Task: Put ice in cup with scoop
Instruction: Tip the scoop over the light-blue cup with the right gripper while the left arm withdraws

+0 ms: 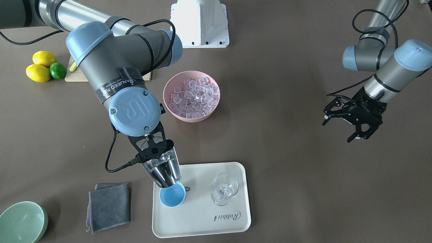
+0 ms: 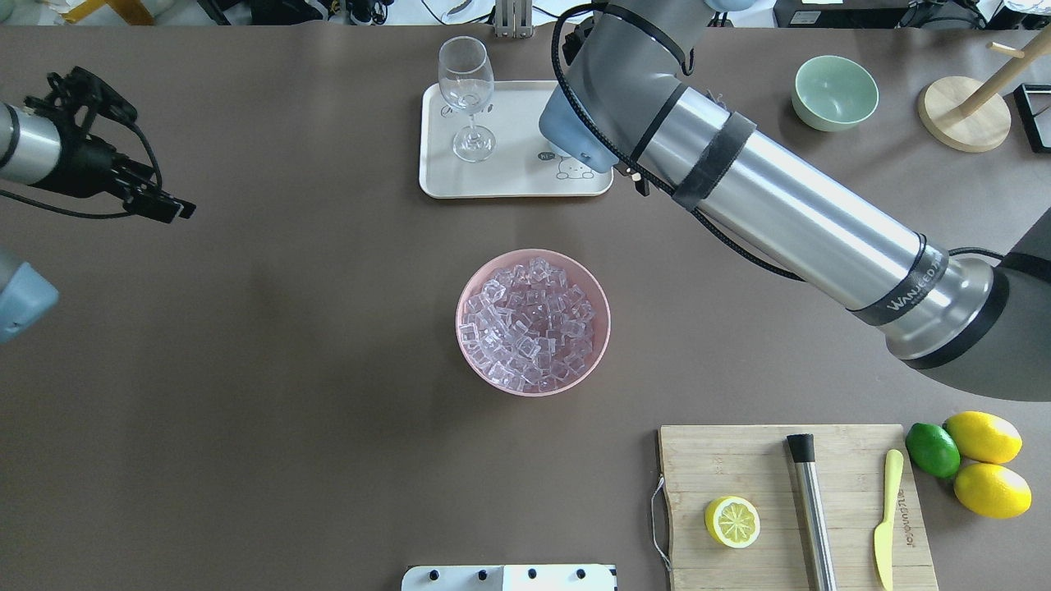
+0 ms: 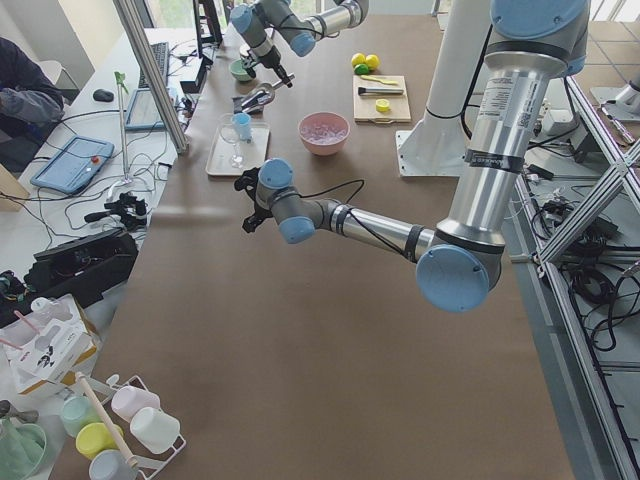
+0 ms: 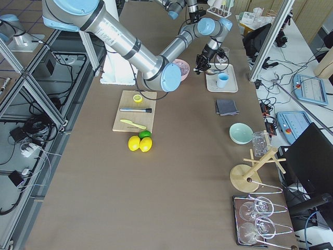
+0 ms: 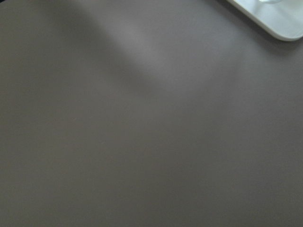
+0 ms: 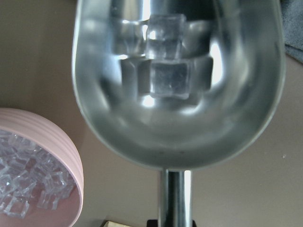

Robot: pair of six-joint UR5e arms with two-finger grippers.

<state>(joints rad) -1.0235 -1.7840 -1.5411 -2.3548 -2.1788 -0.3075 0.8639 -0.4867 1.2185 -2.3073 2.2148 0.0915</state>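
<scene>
My right gripper [image 1: 153,147] is shut on the rod handle of the steel scoop [image 1: 164,171]. The scoop tilts mouth-down, its lip over the near rim of the light-blue cup [image 1: 172,196] on the white tray [image 1: 202,224]. In the right wrist view two clear ice cubes [image 6: 165,79] lie in the scoop's trough [image 6: 180,137]. The cup's inside looks empty from the front view. Many more ice cubes [image 1: 194,95] fill the pink bowl [image 1: 192,117]. My left gripper [image 1: 338,131] is open and empty, far off to the side above the table.
A clear stemmed glass [image 1: 224,189] stands on the tray beside the cup. A grey cloth [image 1: 109,206] and a pale green bowl [image 1: 22,222] lie near the tray. A cutting board [image 2: 788,492] holds a lemon half, a steel cylinder and a knife; lemons and a lime [image 2: 931,449] lie beside it.
</scene>
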